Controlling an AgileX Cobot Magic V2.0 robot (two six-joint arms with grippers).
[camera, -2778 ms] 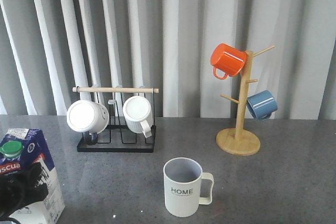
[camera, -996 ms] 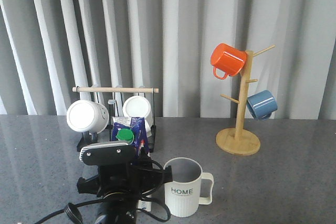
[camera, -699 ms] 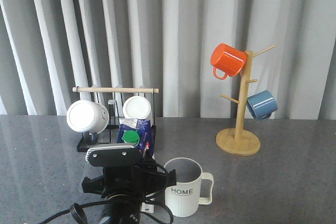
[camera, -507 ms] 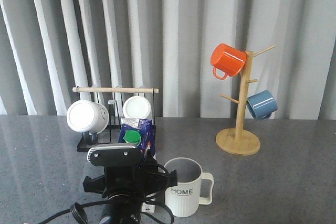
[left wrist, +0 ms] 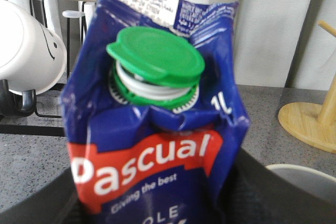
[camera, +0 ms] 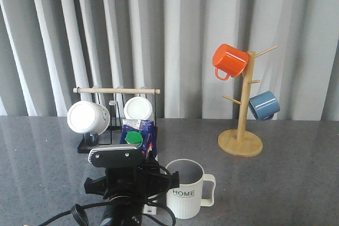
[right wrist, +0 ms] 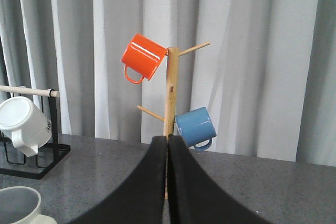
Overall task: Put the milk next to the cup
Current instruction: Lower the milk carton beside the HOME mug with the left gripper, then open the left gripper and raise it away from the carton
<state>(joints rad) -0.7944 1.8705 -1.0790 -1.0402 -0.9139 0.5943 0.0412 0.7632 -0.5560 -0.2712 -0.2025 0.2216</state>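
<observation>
Since 2.8 s ago the milk [camera: 139, 137] has moved from the table's left edge to just beside the cup [camera: 185, 188], at its 10 o'clock. The left gripper [camera: 132, 183] still clasps the carton. The right gripper [right wrist: 168, 182] has its fingers pressed together, holding nothing.

Readable on the milk [left wrist: 157, 145] in the left wrist view: "Pascual" in white on the red band, "Giving the best" in small white script just beneath, then the cut-off letters "OLE" at the frame edge — plus "1L" in white on the blue panel beside the band. On the cup [camera: 184, 189] in the front view: "HOME" in black — smaller lines below too small to read.
</observation>
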